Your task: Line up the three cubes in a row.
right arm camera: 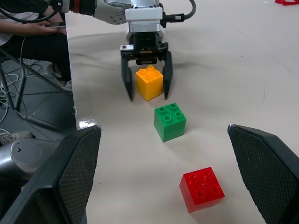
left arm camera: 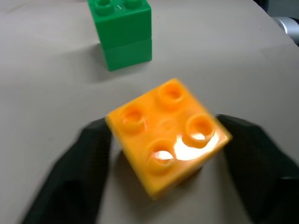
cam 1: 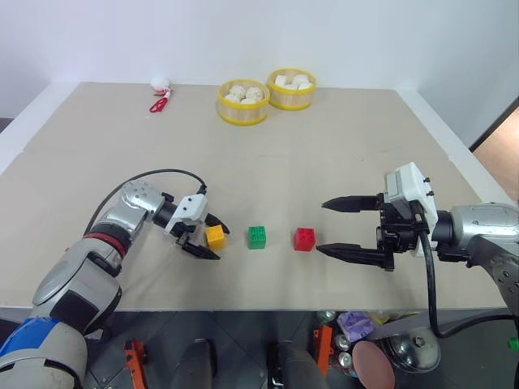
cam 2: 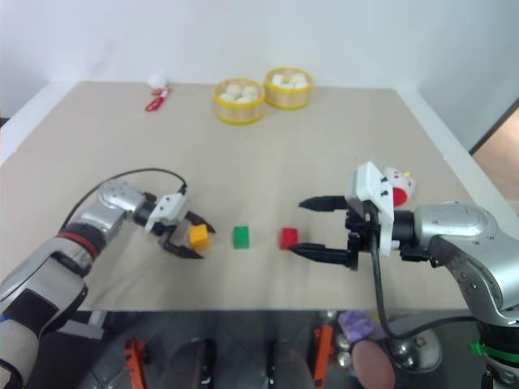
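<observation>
The three cubes sit in a row on the tan table [cam 1: 340, 146]: a yellow-orange cube [cam 1: 215, 237] at the left, a green cube [cam 1: 257, 237] in the middle and a red cube [cam 1: 304, 238] at the right. My left gripper [cam 1: 220, 242] is open, one black finger on each side of the yellow-orange cube [left arm camera: 168, 135], with small gaps showing in the right wrist view. Just right of the red cube [right arm camera: 202, 189], my right gripper [cam 1: 322, 227] stands wide open and empty, its fingers pointing at the row.
Two yellow baskets [cam 1: 242, 113] [cam 1: 292, 101] of white balls stand at the table's far side, with a small red-and-white object [cam 1: 160, 99] to their left. A white-and-red toy figure [cam 2: 396, 186] sits behind my right wrist. A person [right arm camera: 28, 28] sits beyond the table's edge.
</observation>
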`<state>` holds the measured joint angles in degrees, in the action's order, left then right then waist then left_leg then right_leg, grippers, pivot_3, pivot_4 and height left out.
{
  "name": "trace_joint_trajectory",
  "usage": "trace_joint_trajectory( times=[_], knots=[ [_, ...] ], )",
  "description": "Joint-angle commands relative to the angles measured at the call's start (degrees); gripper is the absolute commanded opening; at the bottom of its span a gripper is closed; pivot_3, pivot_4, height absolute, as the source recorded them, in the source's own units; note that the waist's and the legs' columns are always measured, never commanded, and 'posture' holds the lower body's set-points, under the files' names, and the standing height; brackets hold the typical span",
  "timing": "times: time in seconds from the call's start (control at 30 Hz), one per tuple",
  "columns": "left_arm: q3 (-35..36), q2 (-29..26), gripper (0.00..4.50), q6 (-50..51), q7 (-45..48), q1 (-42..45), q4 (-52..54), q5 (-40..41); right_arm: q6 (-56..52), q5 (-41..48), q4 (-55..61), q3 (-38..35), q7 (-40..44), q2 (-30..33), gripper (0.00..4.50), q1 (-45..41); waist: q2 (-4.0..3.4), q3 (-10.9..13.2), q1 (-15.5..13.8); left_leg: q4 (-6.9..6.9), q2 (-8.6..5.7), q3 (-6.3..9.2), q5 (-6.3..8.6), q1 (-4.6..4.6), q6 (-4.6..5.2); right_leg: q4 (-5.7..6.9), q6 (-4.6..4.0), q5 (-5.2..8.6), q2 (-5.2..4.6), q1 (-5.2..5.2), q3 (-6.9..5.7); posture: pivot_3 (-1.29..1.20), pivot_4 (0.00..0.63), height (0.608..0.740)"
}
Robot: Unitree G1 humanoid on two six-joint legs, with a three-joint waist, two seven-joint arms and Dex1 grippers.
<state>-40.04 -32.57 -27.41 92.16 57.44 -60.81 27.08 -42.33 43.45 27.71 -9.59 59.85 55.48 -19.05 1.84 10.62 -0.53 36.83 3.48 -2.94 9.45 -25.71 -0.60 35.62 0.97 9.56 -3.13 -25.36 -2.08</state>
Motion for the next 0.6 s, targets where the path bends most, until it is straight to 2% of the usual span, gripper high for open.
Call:
trace_joint_trajectory(
  times=[0.03,0.6],
  knots=[
    [1.6,0.2,4.47,-1.0,0.3,0.2,0.6,0.9,0.9,-0.1,0.1,-1.6,0.1,0.9,4.5,-1.0,0.0,0.0,0.0,0.0,0.0,0.0,0.0,0.0,0.0,0.0,0.0,0.0,0.0,0.0,0.0,0.0,0.15,0.74],
    [5.9,-1.2,4.47,-2.3,0.3,-0.6,0.2,-1.1,2.4,-1.3,-2.3,1.2,1.2,-0.6,4.5,-4.1,0.0,0.0,0.0,0.02,0.0,0.0,0.0,0.0,0.0,0.0,0.0,0.0,0.0,0.0,0.0,0.0,0.15,0.74]
  ],
)
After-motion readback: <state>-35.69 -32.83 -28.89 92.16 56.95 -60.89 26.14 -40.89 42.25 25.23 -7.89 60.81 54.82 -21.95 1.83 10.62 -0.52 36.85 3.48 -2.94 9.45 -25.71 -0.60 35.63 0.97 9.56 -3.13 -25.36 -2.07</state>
